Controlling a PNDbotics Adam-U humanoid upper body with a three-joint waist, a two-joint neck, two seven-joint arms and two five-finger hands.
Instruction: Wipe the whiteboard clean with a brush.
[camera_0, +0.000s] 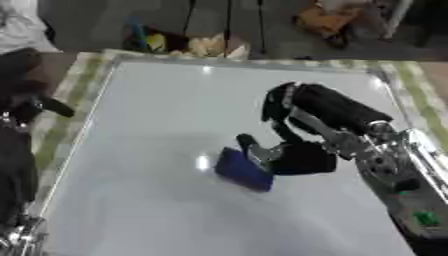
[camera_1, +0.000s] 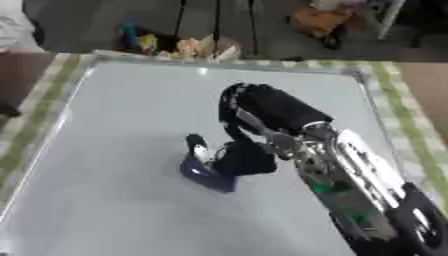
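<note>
brush (camera_0: 241, 171) under curled right hand (camera_0: 302, 156), on whiteboard (camera_0: 157, 130)

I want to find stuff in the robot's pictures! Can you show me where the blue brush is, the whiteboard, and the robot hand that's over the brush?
blue brush (camera_0: 241, 171), left eye view, on its blue top face.
whiteboard (camera_0: 157, 115), left eye view, on a bare white part.
right hand (camera_0: 297, 157), left eye view, on the black palm over the brush.

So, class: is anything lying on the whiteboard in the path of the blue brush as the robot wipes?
Nothing visible does. The right hand hovers over the brush on the whiteboard, near its middle, and the board's surface around the brush shows bare on every side, with no other thing lying on it.
</note>
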